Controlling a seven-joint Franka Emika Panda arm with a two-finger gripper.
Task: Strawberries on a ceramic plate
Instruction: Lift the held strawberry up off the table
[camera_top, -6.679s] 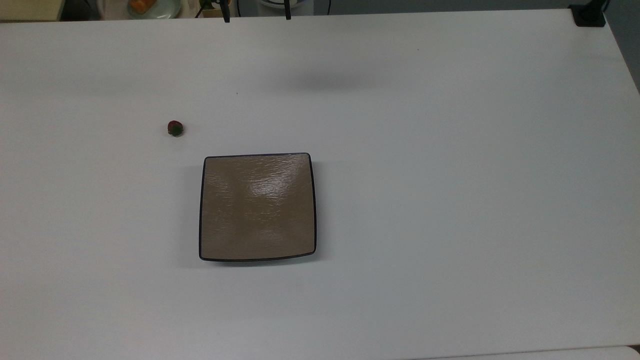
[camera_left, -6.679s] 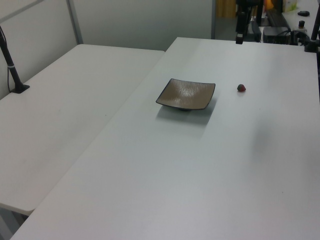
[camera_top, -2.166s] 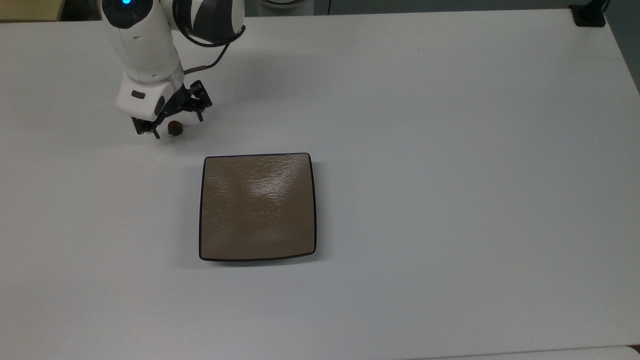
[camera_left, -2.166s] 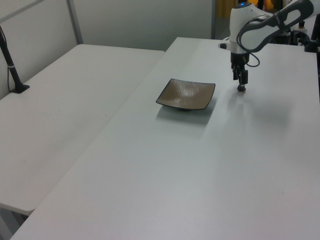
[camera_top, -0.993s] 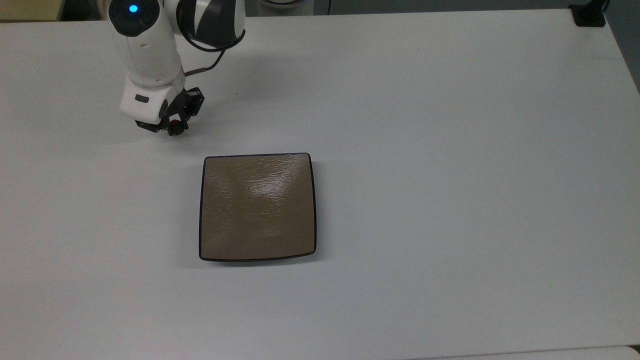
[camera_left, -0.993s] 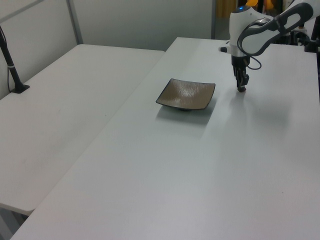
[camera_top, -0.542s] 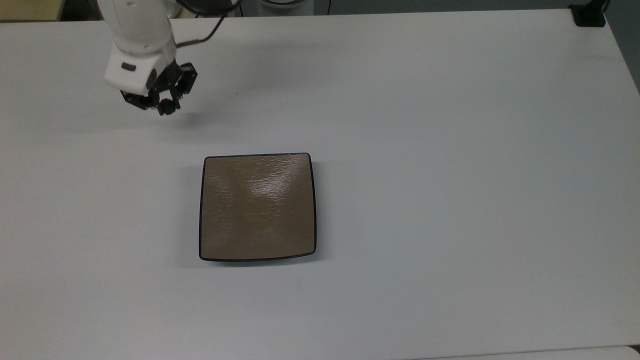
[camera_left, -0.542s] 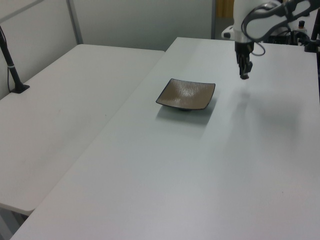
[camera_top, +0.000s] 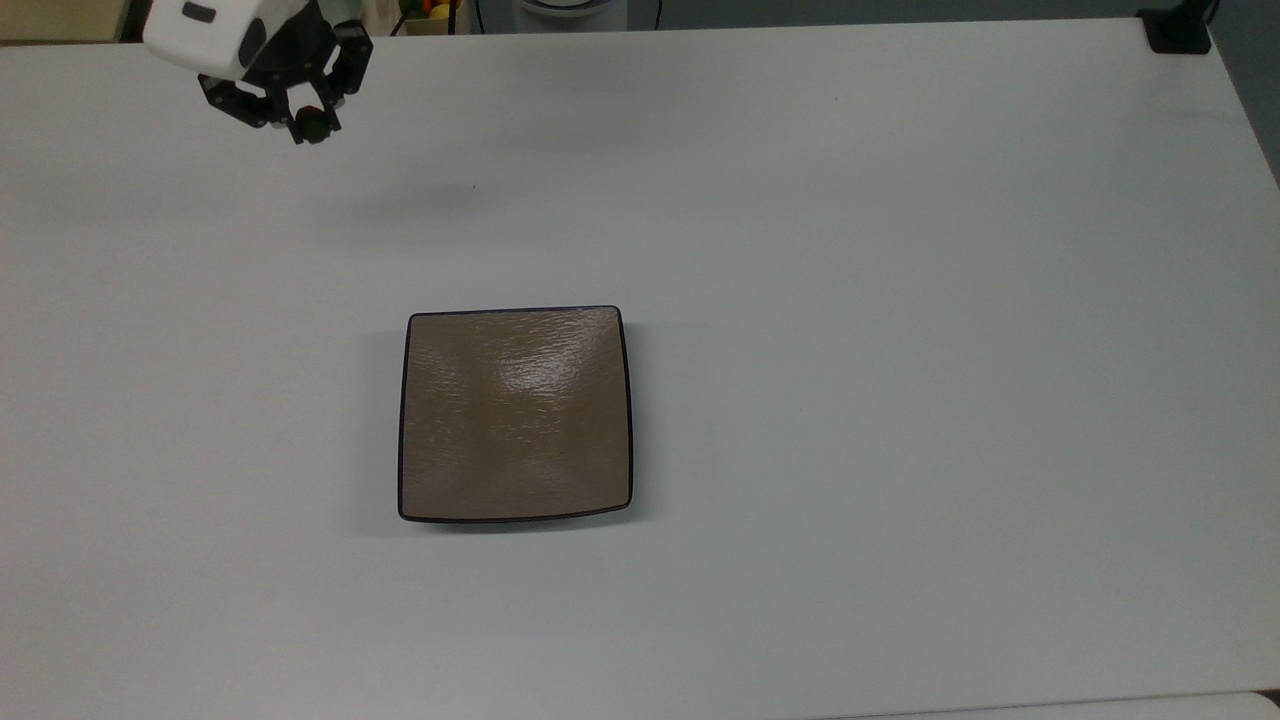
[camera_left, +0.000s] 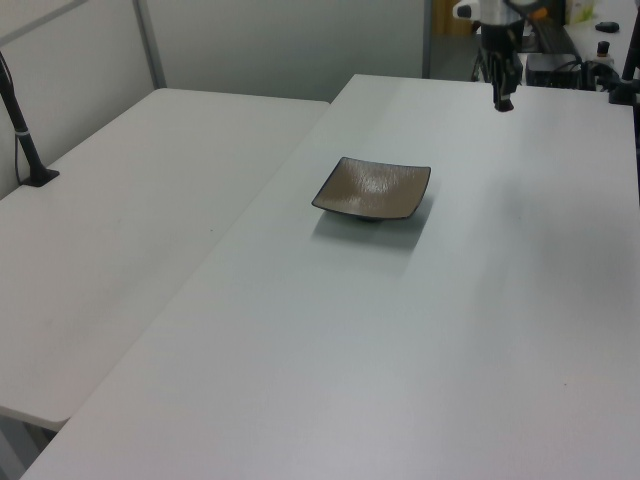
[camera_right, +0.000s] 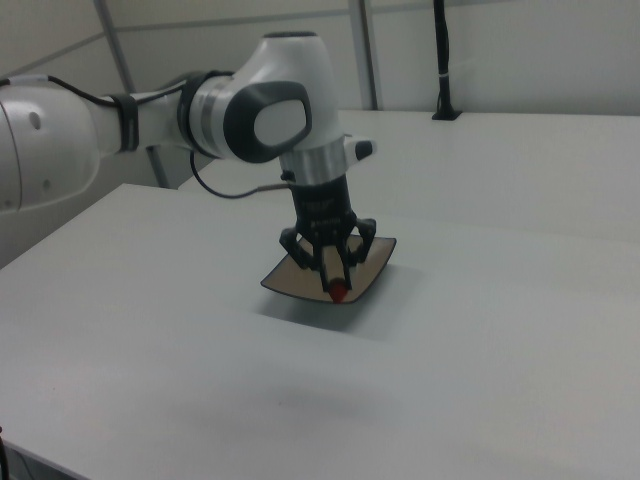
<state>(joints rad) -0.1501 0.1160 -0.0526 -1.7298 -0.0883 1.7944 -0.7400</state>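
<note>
Gripper (camera_top: 308, 122) hangs in the air above the white table (camera_top: 900, 300), at the far left in the top view, and its two fingers are pressed together on the small red strawberry (camera_right: 340, 292), which shows at the fingertips in the right view. To the right of it and nearer in the top view, the ceramic plate (camera_top: 515, 415) lies flat on the table with nothing on it, well apart from the gripper. In the left view the gripper (camera_left: 503, 102) is at the far right, beyond the plate (camera_left: 372, 188).
</note>
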